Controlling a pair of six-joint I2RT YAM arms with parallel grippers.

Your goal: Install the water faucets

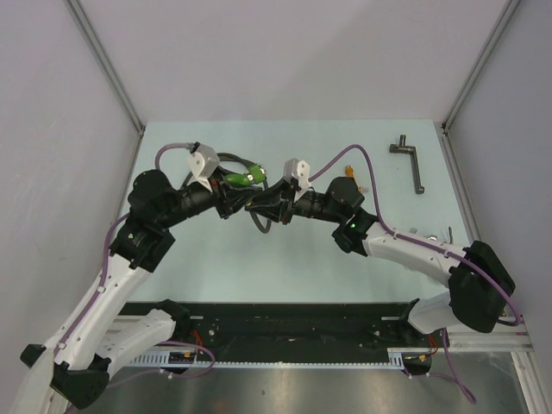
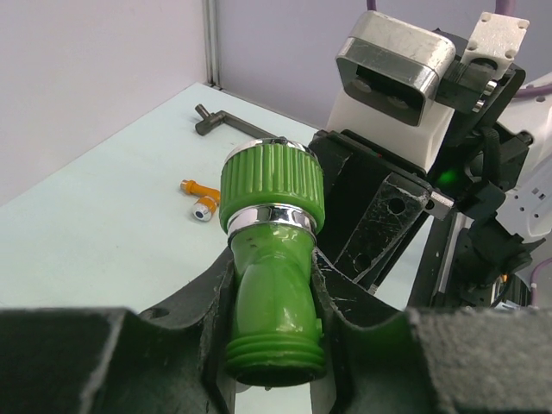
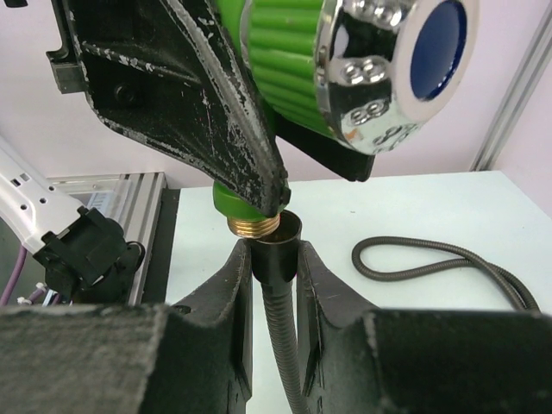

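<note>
The green faucet [image 1: 246, 177] is held above the table in my left gripper [image 1: 235, 188], which is shut on its body [image 2: 272, 267]. Its ribbed collar and chrome ring point away in the left wrist view. My right gripper [image 3: 274, 263] is shut on the black end socket [image 3: 278, 235] of the long black hose. The faucet's brass thread [image 3: 254, 226] sits at the socket's mouth, slightly off to the left. In the top view the right gripper [image 1: 261, 207] meets the left one mid-table. The orange faucet [image 1: 349, 175] lies on the table, also in the left wrist view [image 2: 200, 200].
A black T-shaped handle [image 1: 412, 159] lies at the back right, also in the left wrist view [image 2: 226, 121]. The hose loops on the table [image 3: 431, 254] behind the grippers [image 1: 226, 158]. Grey walls and metal posts enclose the table. A black rail runs along the near edge [image 1: 285, 332].
</note>
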